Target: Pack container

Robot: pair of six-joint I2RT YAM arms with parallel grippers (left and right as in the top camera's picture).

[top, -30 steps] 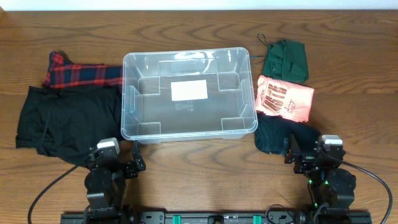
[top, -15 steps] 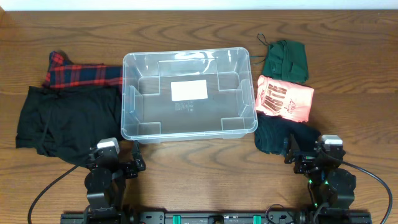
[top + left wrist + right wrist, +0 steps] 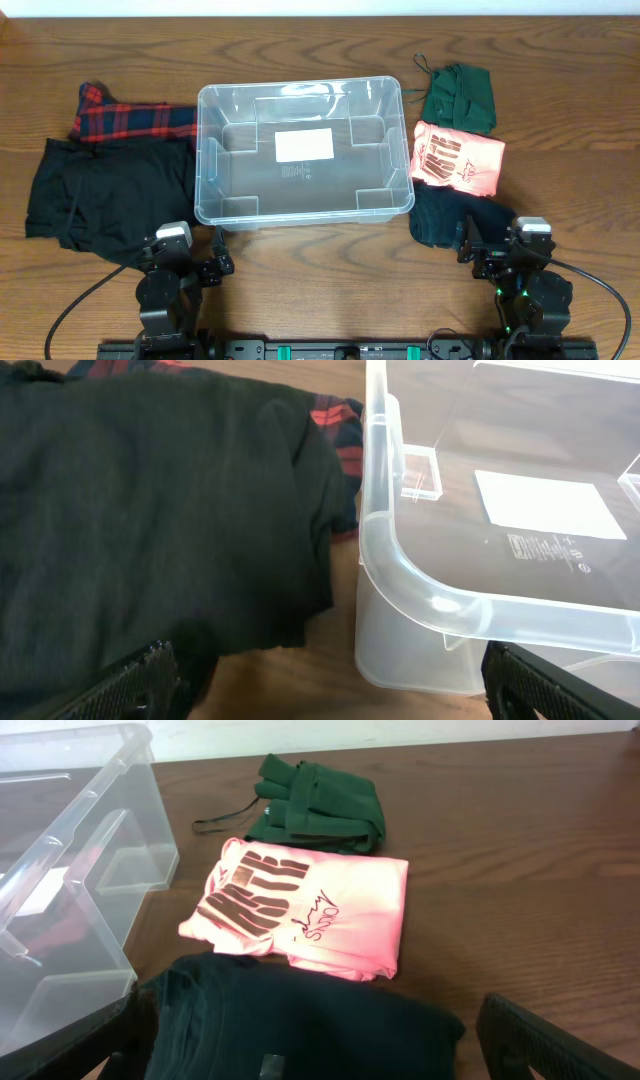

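Five garments flank the container [image 3: 203, 160] at mid-table [image 3: 320, 270] overhead: black cloth [image 3: 105, 200] and a plaid shirt [image 3: 130, 120] left of it, a green garment [image 3: 458, 97], pink shirt [image 3: 458, 158] and dark garment [image 3: 440, 220] right of it. The left gripper [image 3: 218, 263] and right gripper [image 3: 468, 245] sit near its front corners.

Left wrist: fingers spread wide, holding nothing, the container's corner between them.

Right wrist: fingers wide apart, over the dark garment.

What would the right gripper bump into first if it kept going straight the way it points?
Most likely the dark folded garment, lying just ahead of the open right gripper. The pink shirt sits beyond it. Height is hard to judge, so it might skim over the cloth.
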